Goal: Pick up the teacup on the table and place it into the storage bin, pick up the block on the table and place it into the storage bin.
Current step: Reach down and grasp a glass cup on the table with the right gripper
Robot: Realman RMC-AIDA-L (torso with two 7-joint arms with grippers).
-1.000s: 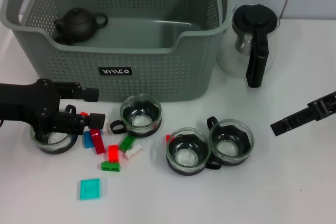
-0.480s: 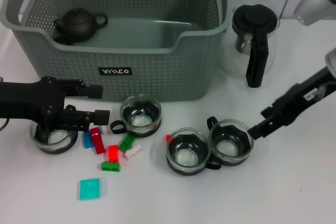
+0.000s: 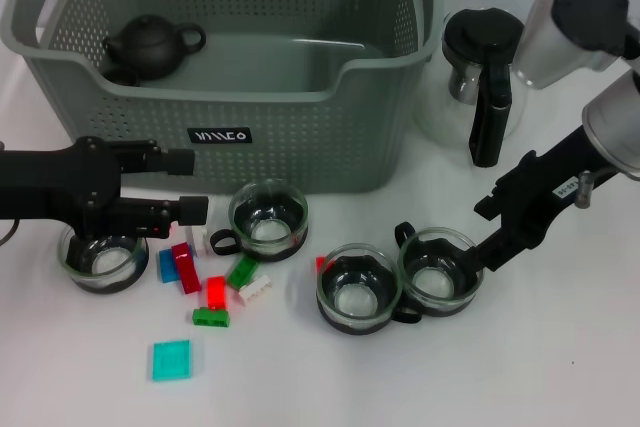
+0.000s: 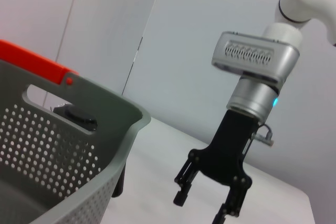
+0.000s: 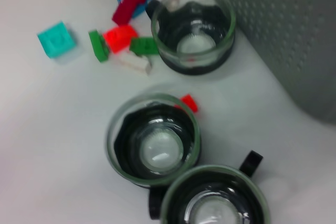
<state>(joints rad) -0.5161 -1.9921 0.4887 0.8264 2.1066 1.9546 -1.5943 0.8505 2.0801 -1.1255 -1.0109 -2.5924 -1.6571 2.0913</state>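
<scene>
The grey-green storage bin (image 3: 250,97) stands at the back of the table, and its rim (image 4: 100,95) shows in the left wrist view. Several glass teacups stand in front of it: one at the left (image 3: 98,259), one in the middle (image 3: 268,217), and a touching pair (image 3: 358,289) (image 3: 441,270). Small blocks lie between them, among them a red one (image 3: 214,290) and a teal one (image 3: 170,359). My left gripper (image 3: 186,185) is open above the left teacup. Just right of the rightmost teacup (image 5: 212,200), my right gripper (image 3: 490,234) is open and holds nothing.
A black teapot (image 3: 150,44) sits inside the bin at its left end. A glass coffee pot with a black handle (image 3: 485,87) stands to the right of the bin, close behind my right arm. Green (image 5: 97,45) and red (image 5: 119,38) blocks lie near the middle cup (image 5: 193,29).
My right arm has come in from the right edge and its gripper now sits beside the rightmost teacup. My left gripper has crept slightly right and up.
</scene>
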